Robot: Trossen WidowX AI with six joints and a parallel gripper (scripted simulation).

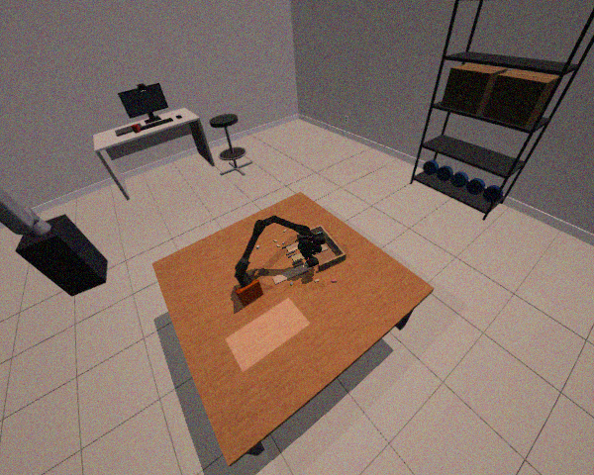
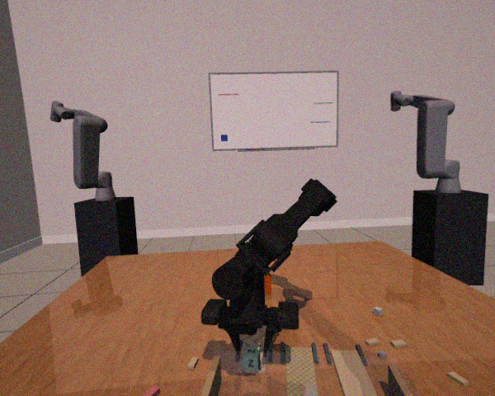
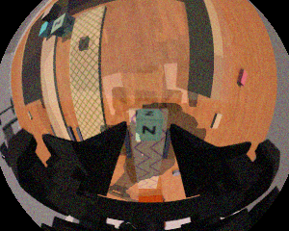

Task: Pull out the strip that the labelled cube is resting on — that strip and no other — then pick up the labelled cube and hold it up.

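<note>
The labelled cube (image 2: 251, 364) (image 3: 149, 125), green with a black Z on its top and another on a side, rests on the far end of a grey strip (image 3: 146, 156) with a purple zigzag. The strip runs from under the cube toward the robot's base. My gripper (image 2: 252, 355) (image 3: 148, 126) is part-way open and low, with one fingertip on each side of the cube and strip. I see gaps beside the cube in the wrist view and no grip on it. In the top view the gripper's arm hides the cube.
A cross-hatched strip (image 2: 300, 366) (image 3: 87, 72) and a plain beige strip (image 2: 351, 368) (image 3: 49, 72) lie to one side. Other cubes (image 3: 62, 25) stand at the wrist view's upper left. Dark tray walls (image 3: 200, 48) flank the strips. An orange block (image 1: 248, 292) stands by the arm's base. Small loose pieces lie around.
</note>
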